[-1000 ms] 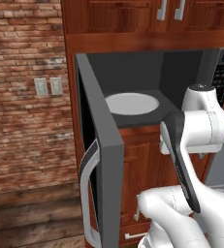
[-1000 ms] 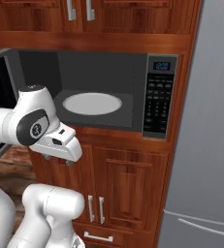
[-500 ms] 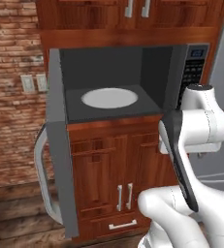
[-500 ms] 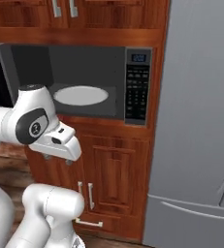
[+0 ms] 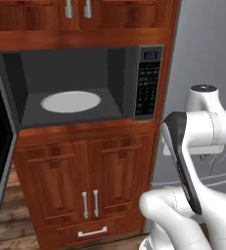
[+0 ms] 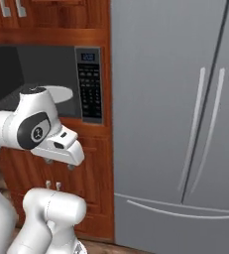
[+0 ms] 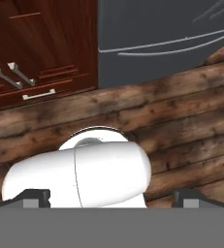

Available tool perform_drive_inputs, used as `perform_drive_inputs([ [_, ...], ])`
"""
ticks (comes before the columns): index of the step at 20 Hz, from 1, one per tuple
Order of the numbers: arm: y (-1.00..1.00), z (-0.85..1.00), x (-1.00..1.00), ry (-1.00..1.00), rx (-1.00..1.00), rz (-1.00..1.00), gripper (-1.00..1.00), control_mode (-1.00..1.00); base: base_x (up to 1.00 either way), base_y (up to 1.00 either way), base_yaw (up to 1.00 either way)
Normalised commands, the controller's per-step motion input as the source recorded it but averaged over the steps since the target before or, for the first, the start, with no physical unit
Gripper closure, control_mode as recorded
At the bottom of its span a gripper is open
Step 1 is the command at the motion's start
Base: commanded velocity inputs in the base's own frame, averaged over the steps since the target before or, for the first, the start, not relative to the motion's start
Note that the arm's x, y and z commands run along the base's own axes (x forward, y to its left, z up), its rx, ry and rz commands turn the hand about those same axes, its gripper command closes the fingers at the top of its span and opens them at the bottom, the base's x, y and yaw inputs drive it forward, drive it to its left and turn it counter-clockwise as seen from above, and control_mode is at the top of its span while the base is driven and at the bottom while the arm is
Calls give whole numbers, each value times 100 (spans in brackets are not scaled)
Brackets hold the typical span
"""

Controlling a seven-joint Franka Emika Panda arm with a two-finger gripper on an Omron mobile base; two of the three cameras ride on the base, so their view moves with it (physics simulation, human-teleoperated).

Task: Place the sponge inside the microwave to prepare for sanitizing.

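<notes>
Ahead of my rig, the microwave [image 5: 80, 88] sits open in the wooden cabinetry, its pale turntable [image 5: 70, 101] bare, beside the grey refrigerator [image 6: 175, 124]. My gripper [image 7: 111, 199] points at the plank floor [image 7: 181, 121], fingers spread wide, holding nothing.

We see a home kitchen. A microwave [image 5: 80, 83] is built into reddish wooden cabinets [image 5: 85, 176] with metal handles, its door open. Just beside it stands a big grey fridge [image 6: 175, 124] with long handles. The floor [image 7: 171, 121] is made of wooden planks.
</notes>
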Motion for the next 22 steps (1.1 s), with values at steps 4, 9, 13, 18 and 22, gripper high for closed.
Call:
perform_drive_inputs([
  [4,0,0,0,0,0,0,-100,100,6,-82,0],
  [9,0,0,0,0,0,0,-100,100,11,-100,0],
  [13,0,0,0,0,0,0,-100,100,0,-100,0],
  [18,0,0,0,0,0,0,-100,100,0,-97,0],
  [22,0,0,0,0,0,0,-100,100,0,-92,0],
])
